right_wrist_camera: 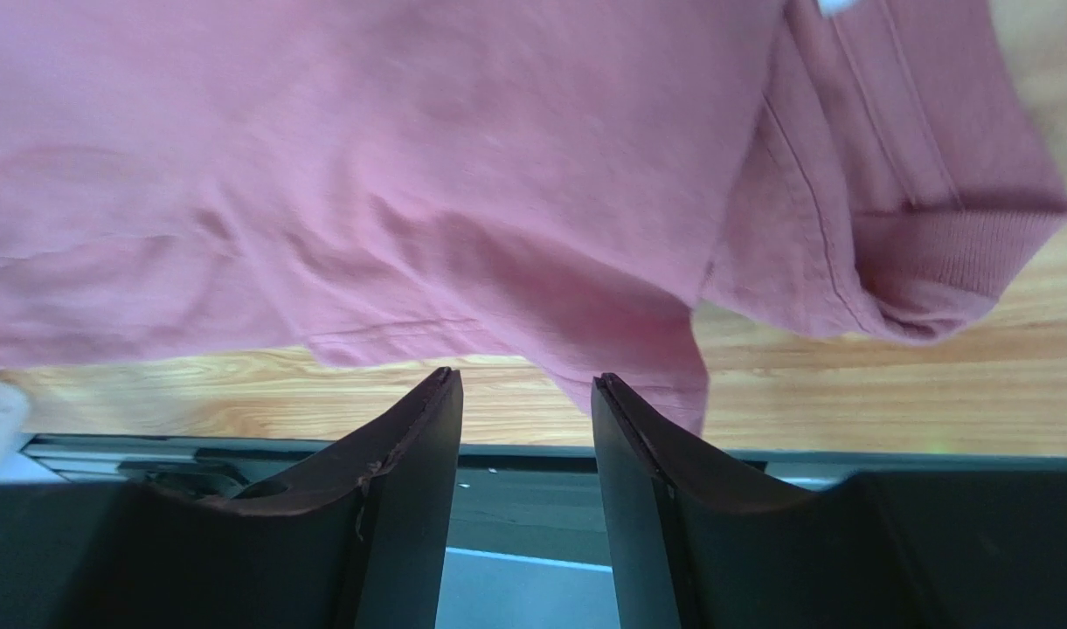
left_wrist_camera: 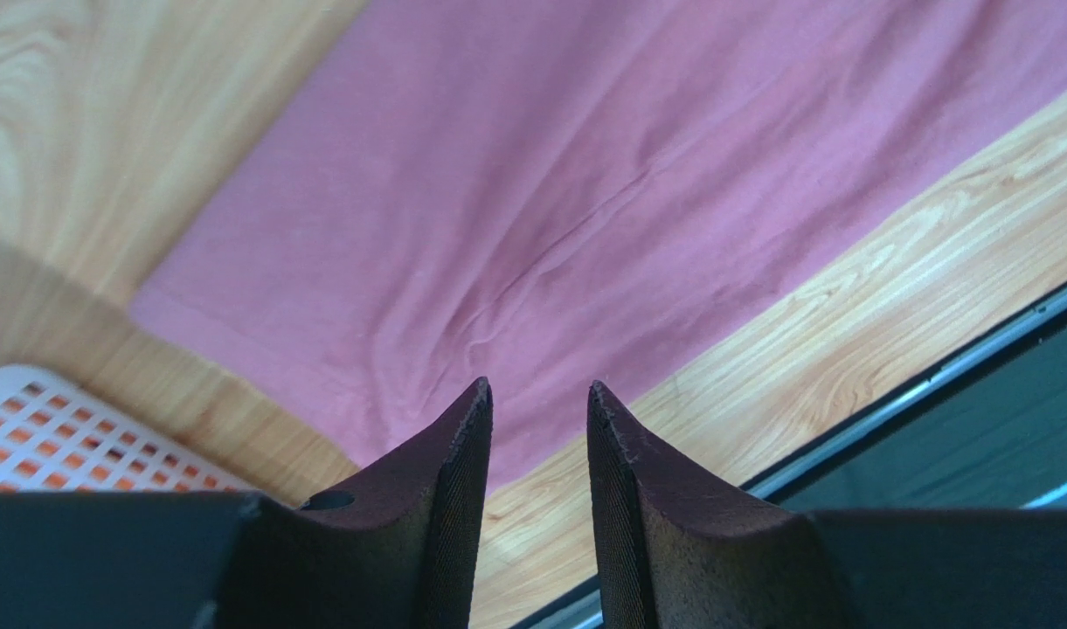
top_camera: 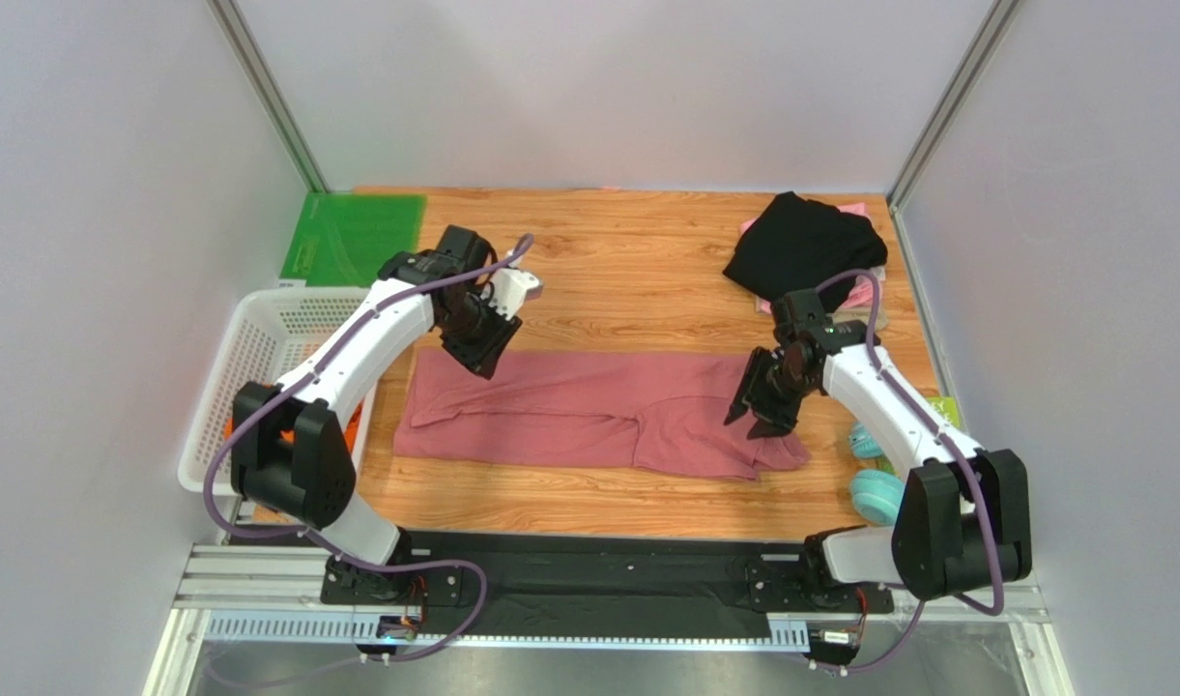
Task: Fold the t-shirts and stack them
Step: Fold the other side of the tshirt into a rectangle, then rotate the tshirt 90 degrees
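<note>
Top cam first: the big dusty-rose t-shirt (top_camera: 581, 413) is lying flat across the middle of the wooden counter (top_camera: 625, 276), folded into a long strip running left to right. The left tool (top_camera: 482, 348) hangs over the strip's far left corner, and the right tool (top_camera: 758, 411) sits over its right end. The black t-shirt (top_camera: 806, 247) is bunched up in the far right corner, well apart from the rose one. There might be a pale pink t-shirt (top_camera: 854, 212) under it, but only slivers of pink show at the edges, so I can't say for sure. The white mesh basket (top_camera: 247, 341) sits off the counter's left side.

Left wrist cam: the left tool (left_wrist_camera: 538, 387) has its two fingers spread with a clear gap and nothing in between. The rose cloth is below it, lightly wrinkled, with bare wood on both sides. A corner of the basket pokes in at bottom left, with something orange showing through the holes.

Right wrist cam: the right tool (right_wrist_camera: 525, 378) is the same deal, fingers apart and gripping nothing. It's right over the shirt's near edge, with a ribbed collar folded over on the right.
</note>
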`<state>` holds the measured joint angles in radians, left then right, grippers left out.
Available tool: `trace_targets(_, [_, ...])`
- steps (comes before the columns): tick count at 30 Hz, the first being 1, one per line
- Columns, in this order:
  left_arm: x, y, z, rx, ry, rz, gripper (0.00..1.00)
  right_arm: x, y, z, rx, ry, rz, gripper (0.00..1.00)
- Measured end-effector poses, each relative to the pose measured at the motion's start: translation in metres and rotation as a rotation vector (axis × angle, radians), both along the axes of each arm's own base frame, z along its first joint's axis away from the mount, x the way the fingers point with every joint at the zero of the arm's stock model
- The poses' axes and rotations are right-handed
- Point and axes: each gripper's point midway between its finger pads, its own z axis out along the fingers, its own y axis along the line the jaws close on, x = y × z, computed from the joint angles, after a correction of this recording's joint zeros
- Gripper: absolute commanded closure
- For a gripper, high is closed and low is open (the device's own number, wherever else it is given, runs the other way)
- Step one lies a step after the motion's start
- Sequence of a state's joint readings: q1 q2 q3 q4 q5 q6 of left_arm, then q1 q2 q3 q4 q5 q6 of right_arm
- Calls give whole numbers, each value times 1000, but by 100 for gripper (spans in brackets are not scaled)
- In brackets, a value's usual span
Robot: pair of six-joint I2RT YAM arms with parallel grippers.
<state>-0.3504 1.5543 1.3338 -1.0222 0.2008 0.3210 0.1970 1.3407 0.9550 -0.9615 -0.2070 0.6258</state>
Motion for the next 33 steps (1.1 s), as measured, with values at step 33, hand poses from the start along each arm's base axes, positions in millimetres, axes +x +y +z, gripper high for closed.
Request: trace_targets(33, [32,43,-118,258,148,9,63,26,-7,-66,-121,167,-52,56])
